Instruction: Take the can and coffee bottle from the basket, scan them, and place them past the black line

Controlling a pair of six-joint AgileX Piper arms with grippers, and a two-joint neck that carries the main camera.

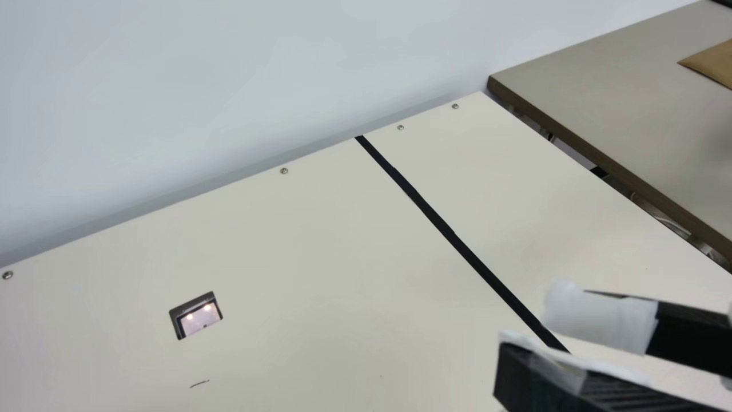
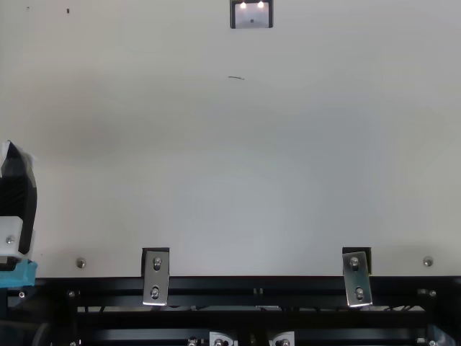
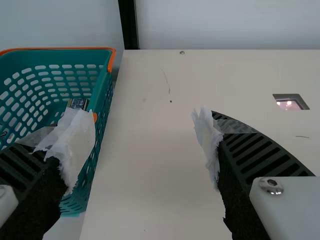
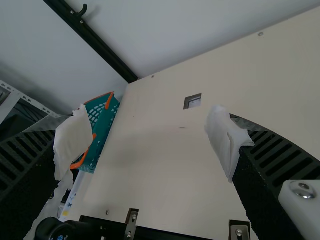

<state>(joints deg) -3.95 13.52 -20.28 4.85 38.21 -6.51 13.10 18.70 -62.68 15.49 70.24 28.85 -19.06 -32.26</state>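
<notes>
Pale wall (image 1: 229, 86) at the back, then a big cream table (image 1: 320, 246) running along it. Next biggest is the teal basket (image 3: 102, 107), over on the left arm's side, right by the table's edge. Crossing the other side of the table is the black line (image 1: 434, 220).

Left gripper (image 3: 142, 132) is wide apart with nothing in it, and the right gripper (image 4: 148, 132) is just as wide and just as empty. Both have scruffy white wrap (image 3: 75, 140) on the tips, and I'd worry about that snagging in the basket's holes. Coming in that wide could also clip the rim and drag the whole basket, imo.

Smaller again: the scanner window (image 1: 197, 317), set in the tabletop. A code facing away from it would likely mean a missed scan.

Smallest is a printed item (image 3: 78, 103) inside the basket, mostly hidden, so fair warning, I can't say if it's the can or the coffee bottle. A blind grab could slip off and knock it over.
</notes>
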